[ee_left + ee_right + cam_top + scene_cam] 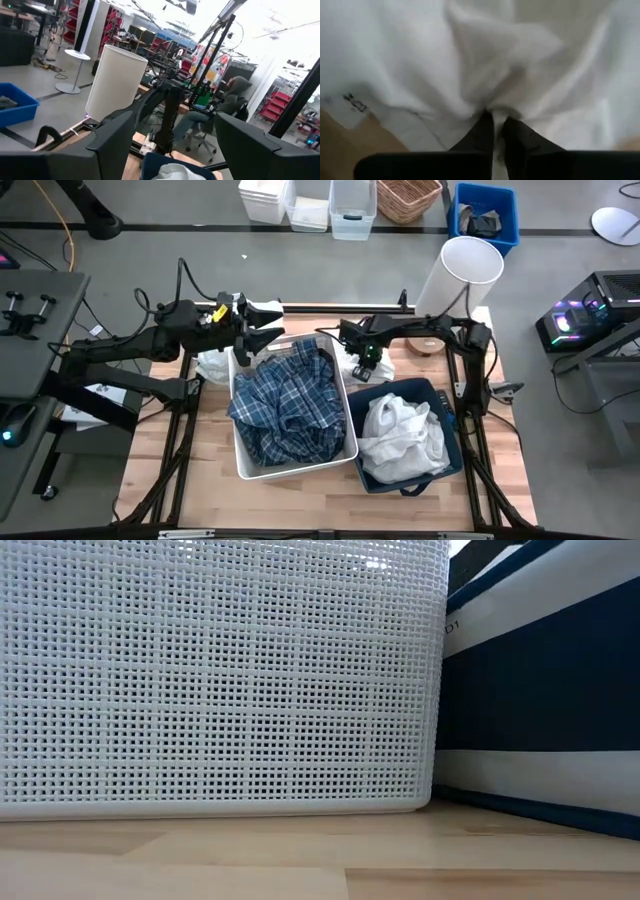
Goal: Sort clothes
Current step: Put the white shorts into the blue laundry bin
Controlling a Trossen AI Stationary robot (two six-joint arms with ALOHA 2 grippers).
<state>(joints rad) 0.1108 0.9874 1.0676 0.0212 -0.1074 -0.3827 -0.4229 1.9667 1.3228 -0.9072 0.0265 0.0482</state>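
Observation:
A blue-and-white plaid shirt [288,405] fills the white plastic bin [240,465]. White garments [402,438] lie in the navy blue bin [448,420]. My left gripper [272,322] is open and empty above the white bin's far edge; in its wrist view [175,150] the fingers stand wide apart. My right gripper [352,352] is shut on a white garment [354,370] that lies on the table at the far side, between the two bins. Another white garment [213,366] lies on the table left of the white bin. No dark green or dark grey garment shows on the table. My right gripper pinches a bunched fold of the white garment [492,107] between its two fingers [480,132]. The cloth gathers into creases that run to the fingertips. One layer or several, I cannot tell. The rest of the garment spreads out on the table beyond the fingers.
A white cylinder [458,275] stands at the table's far right corner. The low view shows only the white bin's mesh wall [220,670] and the navy bin's striped wall [545,690]. Bins and a basket [408,198] stand on the floor beyond. A person sits in the room [234,95].

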